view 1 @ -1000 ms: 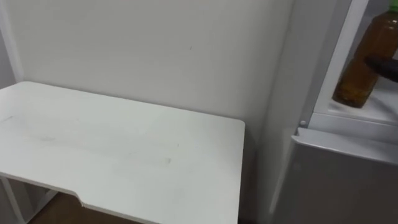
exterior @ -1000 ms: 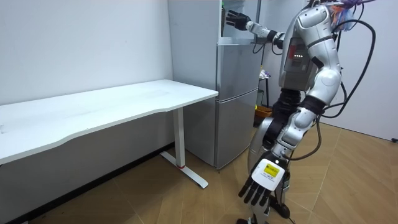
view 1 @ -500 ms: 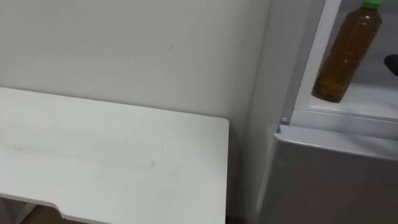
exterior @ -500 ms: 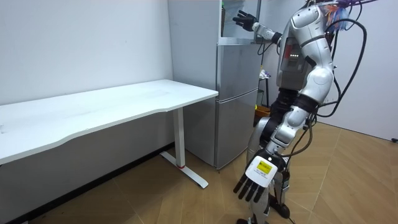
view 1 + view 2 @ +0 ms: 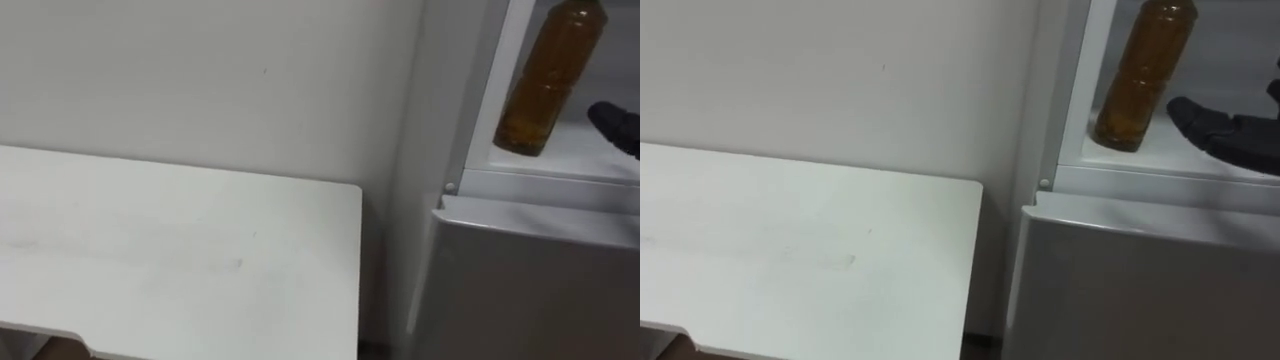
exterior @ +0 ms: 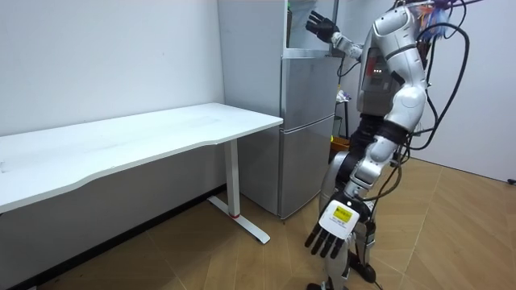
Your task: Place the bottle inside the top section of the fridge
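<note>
Hanging low beside the robot's leg in the room view, the left hand (image 6: 330,234) has its fingers straight and spread, holding nothing. The robot stands on a wood-patterned floor (image 6: 201,258), facing the fridge (image 6: 306,121).

Nearest in the eye views is the table (image 5: 180,260): a flat, matte white top with a rounded far corner and a notch cut in its front edge. Just beside it stands the fridge's lower door (image 5: 530,290), smooth and grey, closed.

Above that door, the upper compartment (image 5: 575,162) is open, with a white interior floor. The bottle (image 5: 545,85) stands upright on it, near the front left corner. It is clear plastic, cylindrical and filled with amber liquid. No print on it is legible.

The right hand (image 5: 1230,135), dark, reaches into the compartment with fingers extended and relaxed, near the bottle but apart from it. One second ago its fingers lay across the bottle; the bottle now stands free. The eye views have also shifted since then, through the camera's own motion.

A plain off-white wall (image 5: 220,80) lies behind the table.
</note>
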Tool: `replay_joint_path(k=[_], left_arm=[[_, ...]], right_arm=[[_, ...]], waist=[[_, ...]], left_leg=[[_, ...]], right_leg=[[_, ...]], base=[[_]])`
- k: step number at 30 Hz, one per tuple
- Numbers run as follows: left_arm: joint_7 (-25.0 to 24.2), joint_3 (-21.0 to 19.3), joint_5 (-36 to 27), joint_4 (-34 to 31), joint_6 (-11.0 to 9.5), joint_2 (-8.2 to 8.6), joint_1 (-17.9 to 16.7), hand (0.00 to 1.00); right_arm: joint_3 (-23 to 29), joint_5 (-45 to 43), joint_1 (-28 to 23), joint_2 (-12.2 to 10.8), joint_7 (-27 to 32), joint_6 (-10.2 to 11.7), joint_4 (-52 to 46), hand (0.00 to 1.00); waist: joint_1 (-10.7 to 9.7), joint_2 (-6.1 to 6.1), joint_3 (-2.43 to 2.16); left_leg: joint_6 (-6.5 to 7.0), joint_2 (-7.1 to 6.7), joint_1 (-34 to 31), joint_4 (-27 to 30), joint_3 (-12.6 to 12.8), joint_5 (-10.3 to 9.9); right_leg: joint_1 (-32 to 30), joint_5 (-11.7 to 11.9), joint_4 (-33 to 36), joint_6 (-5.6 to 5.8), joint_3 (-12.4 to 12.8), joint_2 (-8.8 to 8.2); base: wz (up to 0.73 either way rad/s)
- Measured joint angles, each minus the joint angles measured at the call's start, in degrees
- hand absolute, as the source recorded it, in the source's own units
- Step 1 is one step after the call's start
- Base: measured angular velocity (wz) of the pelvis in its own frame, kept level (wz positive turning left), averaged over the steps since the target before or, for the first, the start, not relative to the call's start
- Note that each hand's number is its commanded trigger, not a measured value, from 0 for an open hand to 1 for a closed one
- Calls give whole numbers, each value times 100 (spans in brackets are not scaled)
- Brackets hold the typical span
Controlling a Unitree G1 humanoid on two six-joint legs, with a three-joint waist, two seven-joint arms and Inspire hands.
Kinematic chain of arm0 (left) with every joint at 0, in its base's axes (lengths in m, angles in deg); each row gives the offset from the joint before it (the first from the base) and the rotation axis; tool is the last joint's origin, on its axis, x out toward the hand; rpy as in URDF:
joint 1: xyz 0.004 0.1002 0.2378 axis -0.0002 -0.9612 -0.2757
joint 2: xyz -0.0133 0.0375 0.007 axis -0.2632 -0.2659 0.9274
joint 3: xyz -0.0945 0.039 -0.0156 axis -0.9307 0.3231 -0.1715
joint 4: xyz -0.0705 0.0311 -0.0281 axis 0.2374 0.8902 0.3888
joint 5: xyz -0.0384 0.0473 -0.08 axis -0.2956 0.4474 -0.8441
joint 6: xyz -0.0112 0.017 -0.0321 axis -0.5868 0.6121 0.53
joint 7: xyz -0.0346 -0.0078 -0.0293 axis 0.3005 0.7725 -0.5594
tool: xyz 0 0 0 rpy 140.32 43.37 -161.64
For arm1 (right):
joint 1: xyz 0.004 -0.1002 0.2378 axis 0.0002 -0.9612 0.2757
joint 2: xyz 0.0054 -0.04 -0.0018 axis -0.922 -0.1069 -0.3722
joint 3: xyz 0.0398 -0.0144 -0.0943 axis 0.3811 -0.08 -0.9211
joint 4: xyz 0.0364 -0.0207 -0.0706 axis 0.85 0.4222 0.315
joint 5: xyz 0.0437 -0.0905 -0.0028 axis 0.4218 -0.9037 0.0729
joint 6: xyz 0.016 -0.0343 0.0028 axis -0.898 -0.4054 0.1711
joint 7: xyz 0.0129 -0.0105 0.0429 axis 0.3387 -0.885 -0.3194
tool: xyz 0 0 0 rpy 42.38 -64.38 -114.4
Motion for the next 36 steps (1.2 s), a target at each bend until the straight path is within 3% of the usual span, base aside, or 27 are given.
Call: replay_joint_path(k=[6,8,12,18,20,25,31,32,36], left_arm=[[1,74,224,8,-14,182,12,0],[1,100,227,12,-18,190,91,0],[14,105,221,76,-139,192,189,0],[17,173,355,380,-201,272,283,0],[18,231,363,621,-215,288,370,0],[39,470,358,695,-300,362,404,0],[118,668,365,744,-412,398,567,0],[140,693,364,741,-441,396,591,0],[306,769,330,807,-513,412,676,0]], right_arm=[[70,133,-731,-474,-249,50,-352,0],[194,189,-1155,-852,-456,59,-685,0],[232,259,-1509,-1329,-565,119,-836,0],[233,895,-1858,-1739,-1092,401,-943,0],[234,1174,-2104,-2075,-1263,545,-1064,0],[231,1520,-2516,-2466,-1451,736,-1044,0],[151,1268,-2723,-2678,-1461,806,-480,0],[87,1264,-2817,-2679,-1395,807,-386,0],[-31,1244,-3095,-2784,-1155,833,18,0]], waist=[[10,73,-5],[-6,116,-17],[-60,233,-29],[-122,326,-33],[-157,373,-23],[-208,432,-25],[-267,507,-22],[-297,532,-50],[-328,611,-40]], left_leg=[[16,5,50,0,113,-37],[22,2,53,3,122,-60],[30,-16,85,-7,141,-63],[22,16,179,-4,288,-99],[25,29,179,35,305,-153],[57,20,169,139,357,-242],[59,29,180,127,475,-243],[60,29,147,127,481,-244],[67,25,165,121,552,-248]], right_leg=[[-10,0,0,13,101,-8],[-15,-3,-4,22,126,-10],[15,3,7,38,133,-26],[16,-1,16,43,297,-9],[15,-4,11,47,321,1],[-5,-22,38,86,361,-25],[-77,-20,111,91,495,-28],[-111,-20,112,91,495,-30],[-132,-24,113,101,599,-35]], base=[[-9],[-2],[-2],[-13],[-8],[-6],[-9],[-11],[-10]])
